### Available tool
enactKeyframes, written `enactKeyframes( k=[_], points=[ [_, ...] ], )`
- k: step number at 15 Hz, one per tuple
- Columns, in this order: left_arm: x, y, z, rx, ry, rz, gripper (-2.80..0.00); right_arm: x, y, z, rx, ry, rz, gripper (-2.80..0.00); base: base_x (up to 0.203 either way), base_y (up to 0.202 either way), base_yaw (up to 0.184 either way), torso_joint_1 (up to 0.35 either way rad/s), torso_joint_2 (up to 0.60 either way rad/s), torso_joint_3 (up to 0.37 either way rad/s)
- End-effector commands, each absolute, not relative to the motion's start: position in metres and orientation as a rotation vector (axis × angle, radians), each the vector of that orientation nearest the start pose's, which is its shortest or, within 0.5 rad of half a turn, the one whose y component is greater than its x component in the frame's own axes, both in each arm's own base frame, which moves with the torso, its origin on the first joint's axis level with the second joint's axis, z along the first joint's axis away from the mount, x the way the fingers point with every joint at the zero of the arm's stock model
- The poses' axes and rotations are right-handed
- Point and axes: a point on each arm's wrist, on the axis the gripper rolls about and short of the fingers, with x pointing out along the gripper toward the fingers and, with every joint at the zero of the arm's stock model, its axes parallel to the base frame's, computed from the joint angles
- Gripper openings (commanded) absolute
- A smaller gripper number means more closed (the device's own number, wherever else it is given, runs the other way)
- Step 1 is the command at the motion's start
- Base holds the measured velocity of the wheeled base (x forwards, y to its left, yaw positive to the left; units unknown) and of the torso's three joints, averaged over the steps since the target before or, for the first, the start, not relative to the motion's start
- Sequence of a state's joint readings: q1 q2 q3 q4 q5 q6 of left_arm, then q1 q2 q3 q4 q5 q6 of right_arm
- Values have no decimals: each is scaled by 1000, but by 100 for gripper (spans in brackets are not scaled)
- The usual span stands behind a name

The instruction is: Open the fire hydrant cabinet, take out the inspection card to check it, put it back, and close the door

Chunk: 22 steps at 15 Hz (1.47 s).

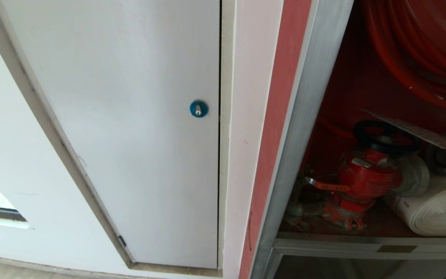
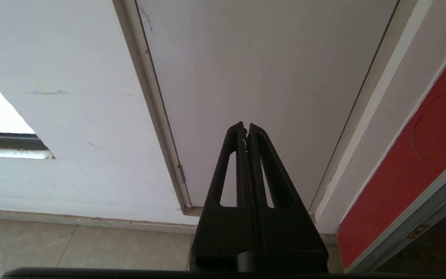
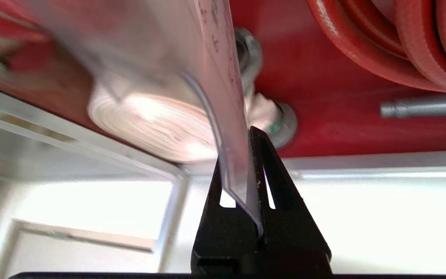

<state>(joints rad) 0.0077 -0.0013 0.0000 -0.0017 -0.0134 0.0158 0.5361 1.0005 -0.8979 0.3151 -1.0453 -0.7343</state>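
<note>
The right gripper (image 3: 246, 155) is clamped on the inspection card (image 3: 223, 100), held at the mouth of the open fire hydrant cabinet (image 1: 304, 116). Inside the cabinet sit a red valve (image 1: 366, 178), a white rolled hose (image 1: 436, 209) and a red hose reel (image 1: 420, 42). The left gripper (image 2: 245, 130), fingers pressed together and empty, hangs before the white panel (image 1: 130, 116).

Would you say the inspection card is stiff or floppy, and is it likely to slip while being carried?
The inspection card looks thin and probably light. It curves above the right tool, so likely somewhat flexible. Its clear glossy sleeve may be slippery; only one edge is pinched, so it could slide.
</note>
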Motion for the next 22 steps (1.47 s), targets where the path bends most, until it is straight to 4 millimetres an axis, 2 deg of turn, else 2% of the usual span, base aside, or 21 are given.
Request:
enactKeyframes(
  k=[1,6,11,14,16,22],
  points=[
    [-23,0,75,15,-1,-6,-280,121,43,272,-1058,547,-412,-280,0,0,0,0,0,0],
    [-23,0,75,15,-2,-6,-280,163,51,274,-1107,639,-440,-280,0,0,0,0,0,0],
    [-23,0,75,15,-2,-6,-280,175,48,275,-1164,679,-405,-280,0,0,0,0,0,0],
    [-23,0,75,17,0,-6,-280,179,32,278,-1131,663,-293,-280,0,0,0,0,0,0],
    [-23,0,75,15,-2,-6,-280,188,23,282,-1128,615,-320,-280,0,0,0,0,0,0],
    [-23,-1,75,15,-1,-5,-280,203,-9,272,-1238,524,-269,-280,0,0,0,0,0,0]
  ],
)
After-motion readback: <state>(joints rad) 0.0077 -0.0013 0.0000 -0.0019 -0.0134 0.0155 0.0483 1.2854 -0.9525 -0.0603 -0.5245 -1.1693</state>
